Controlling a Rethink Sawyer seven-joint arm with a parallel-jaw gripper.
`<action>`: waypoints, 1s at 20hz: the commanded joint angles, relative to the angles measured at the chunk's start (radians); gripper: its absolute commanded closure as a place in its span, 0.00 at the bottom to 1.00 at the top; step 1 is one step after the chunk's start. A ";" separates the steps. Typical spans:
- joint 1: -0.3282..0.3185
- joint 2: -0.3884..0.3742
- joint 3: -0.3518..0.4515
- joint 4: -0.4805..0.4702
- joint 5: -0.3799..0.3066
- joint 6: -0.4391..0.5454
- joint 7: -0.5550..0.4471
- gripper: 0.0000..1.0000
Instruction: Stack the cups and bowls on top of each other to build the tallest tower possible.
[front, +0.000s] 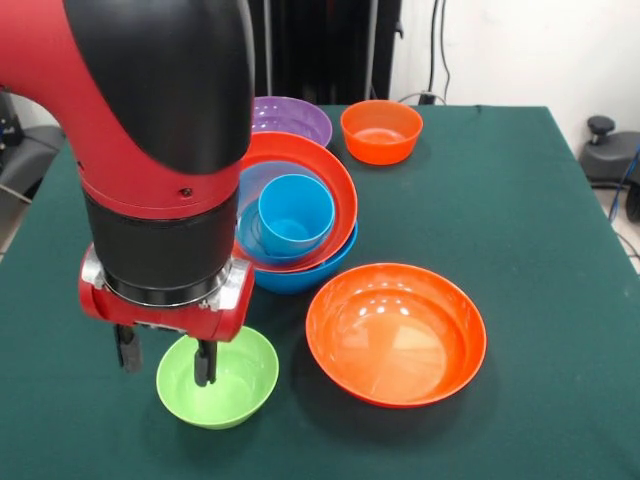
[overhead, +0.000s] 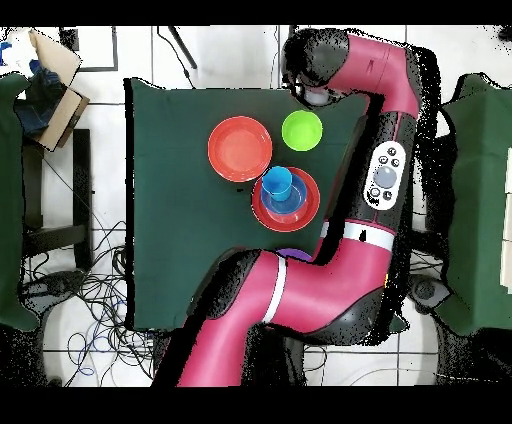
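Item 1, nearest, left: small lime green bowl (front: 218, 377), upright on the cloth. The gripper (front: 166, 355) hovers on its near side, well above the cloth, neither finger (front: 205, 362) inside the bowl. Fingers spread wide, nothing held; not yet closed on the rim.

Item 2, near, right of centre: large orange bowl (front: 396, 332), upright, empty, just beside the green bowl but apart from it.

Item 3, centre, behind the gripper: the tower (front: 300, 215), a large blue bowl at the base, an orange bowl nested in it, a medium blue bowl within that, and a blue cup (front: 295, 212) lying tilted on top, its mouth facing the viewer. Left part hidden by the arm.

Item 4, far: purple bowl (front: 292, 119), touching or just behind the tower; small orange bowl (front: 381, 131) to its right, standing alone.

Handling note, as judgement: the step appears to be a rim pinch on the green bowl. Close squarely on the wall, lift straight up, and carry it high enough to clear the tilted cup, which offers a poor seat.

Surface: dark green cloth over the table (front: 520, 220), flat, unwrinkled.

Room: white wall beyond; cables on a tiled floor; cardboard box (overhead: 55, 75) off one table end
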 joint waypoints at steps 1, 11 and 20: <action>0.003 0.003 0.071 0.080 0.003 -0.101 -0.027 0.00; -0.013 0.022 0.053 0.092 0.010 -0.121 -0.080 0.00; -0.042 0.039 0.060 0.188 0.027 -0.261 -0.156 0.00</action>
